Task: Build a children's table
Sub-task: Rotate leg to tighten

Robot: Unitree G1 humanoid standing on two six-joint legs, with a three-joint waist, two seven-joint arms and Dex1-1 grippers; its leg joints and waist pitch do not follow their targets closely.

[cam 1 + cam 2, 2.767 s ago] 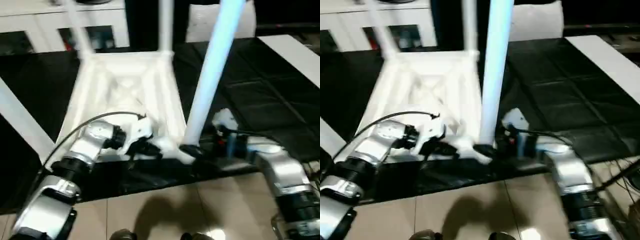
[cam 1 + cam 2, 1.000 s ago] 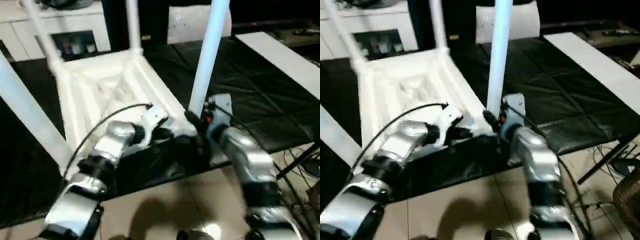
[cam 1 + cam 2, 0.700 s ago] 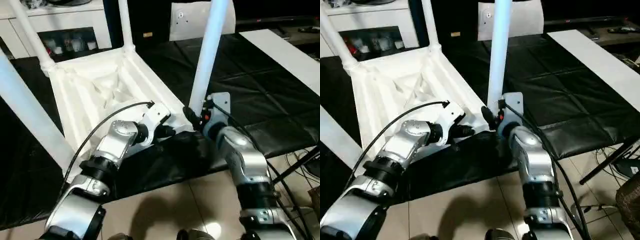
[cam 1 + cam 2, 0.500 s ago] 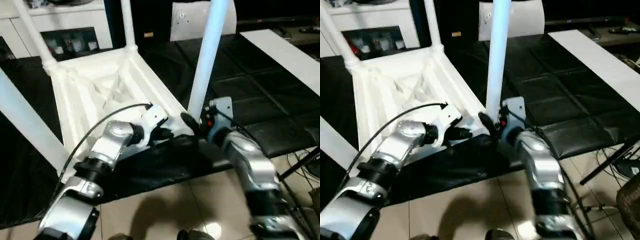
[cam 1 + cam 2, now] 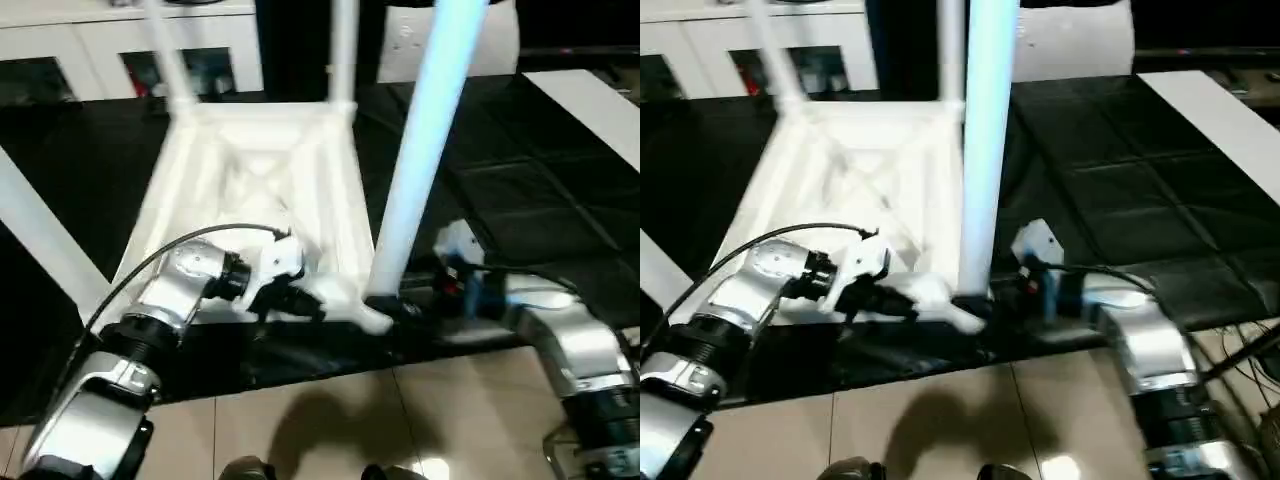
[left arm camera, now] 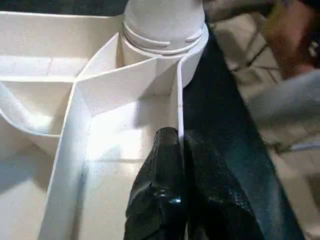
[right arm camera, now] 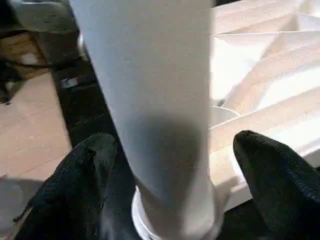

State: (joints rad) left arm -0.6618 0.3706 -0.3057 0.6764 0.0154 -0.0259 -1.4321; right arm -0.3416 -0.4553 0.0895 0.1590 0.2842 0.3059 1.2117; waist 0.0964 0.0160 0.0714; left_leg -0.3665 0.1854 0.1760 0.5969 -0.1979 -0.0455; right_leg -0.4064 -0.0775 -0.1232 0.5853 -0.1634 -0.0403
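The white children's table [image 5: 250, 180] lies upside down on a black mat [image 5: 500, 200], ribbed underside up, its legs standing in the corner sockets. My left gripper [image 5: 305, 303] is at the near edge by the near right corner. In the left wrist view its fingers [image 6: 167, 190] are pinched on the thin rim wall just below the corner socket [image 6: 165, 25]. My right gripper [image 5: 385, 305] is at the foot of the near right leg [image 5: 420, 150]. In the right wrist view its fingers [image 7: 90, 175] stand open on either side of that leg [image 7: 155, 100], with gaps showing.
A white cabinet with glass doors [image 5: 60, 50] runs along the back left. A flat white board [image 5: 590, 100] lies on the mat at the right. Tiled floor [image 5: 330, 420] starts just in front of the mat's near edge. The near left leg [image 5: 40, 240] slants across the left.
The whole picture has shifted, so the camera moved. My right forearm still reaches in from the lower right. Both grippers stay at the same near corner.
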